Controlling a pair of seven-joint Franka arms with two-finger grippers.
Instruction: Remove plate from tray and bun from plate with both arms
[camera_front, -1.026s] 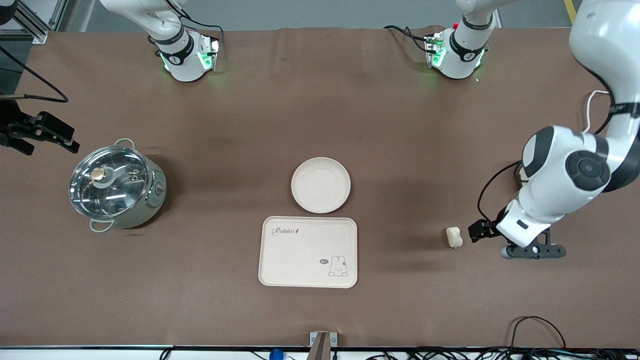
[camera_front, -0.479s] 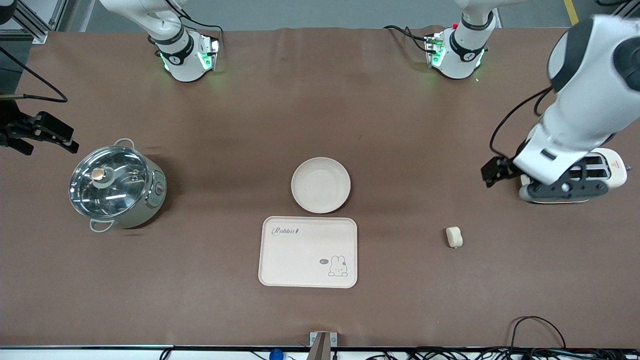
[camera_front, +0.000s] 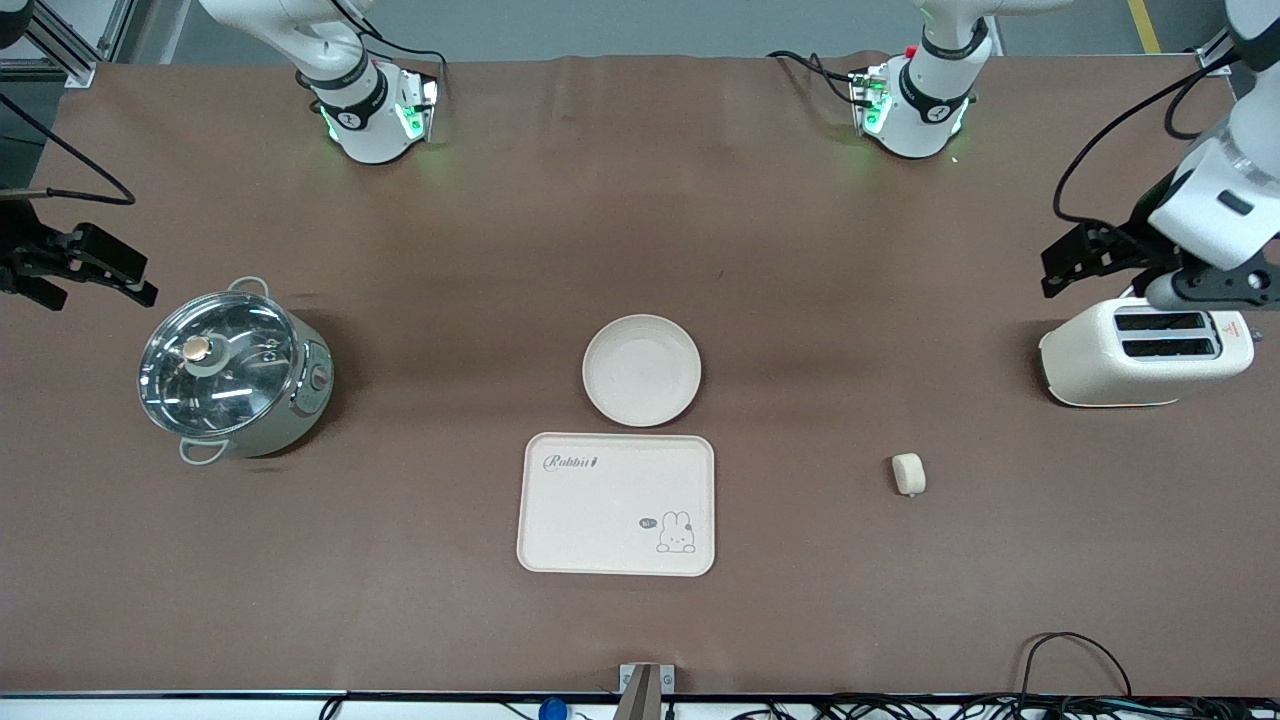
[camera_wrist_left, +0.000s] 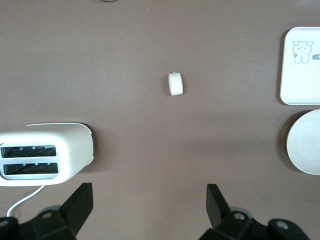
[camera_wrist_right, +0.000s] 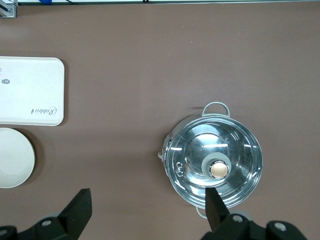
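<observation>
The round cream plate (camera_front: 641, 370) sits mid-table, just farther from the front camera than the rabbit tray (camera_front: 617, 503). It also shows in the left wrist view (camera_wrist_left: 305, 142) and the right wrist view (camera_wrist_right: 14, 157). The small pale bun (camera_front: 908, 473) lies on the bare cloth toward the left arm's end, and shows in the left wrist view (camera_wrist_left: 175, 84). My left gripper (camera_front: 1205, 288) (camera_wrist_left: 149, 200) is open and empty, up in the air by the toaster. My right gripper (camera_front: 40, 270) (camera_wrist_right: 147, 205) is open and empty, up beside the pot, waiting.
A cream toaster (camera_front: 1145, 352) stands at the left arm's end. A steel pot with a glass lid (camera_front: 232, 372) stands at the right arm's end. Cables lie along the table's front edge (camera_front: 1060, 660).
My left arm has lifted away from beside the bun and swung back, now up by the toaster. The bun, plate and tray have not moved. The right arm is still.
</observation>
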